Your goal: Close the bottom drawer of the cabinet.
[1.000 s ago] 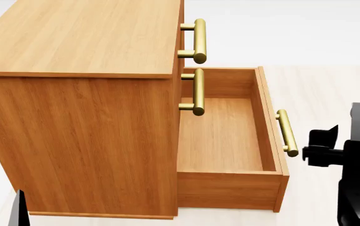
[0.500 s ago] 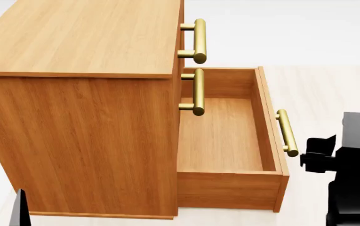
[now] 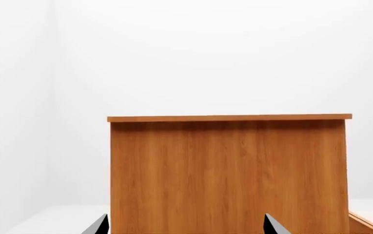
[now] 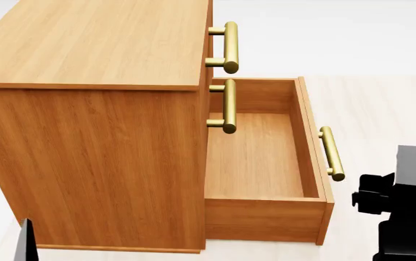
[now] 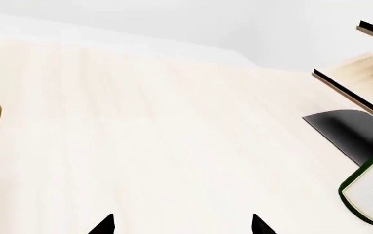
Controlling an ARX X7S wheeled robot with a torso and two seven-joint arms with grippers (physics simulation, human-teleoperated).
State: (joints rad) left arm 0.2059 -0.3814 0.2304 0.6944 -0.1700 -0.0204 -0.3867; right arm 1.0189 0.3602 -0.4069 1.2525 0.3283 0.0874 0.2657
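black right gripper hangs just beside the brass bar handle, not touching — fingers spread, holding nothing. shallow orange-brown wood bottom drawer juts fully out of the boxy three-drawer cabinet — pale wood floor, white walls.

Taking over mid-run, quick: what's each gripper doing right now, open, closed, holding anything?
Left gripper: open, empty, facing the cabinet side.
Right gripper: open, empty, not touching the bottom drawer or its handle.

pale wood floor — cabinet standing on it, green bottle
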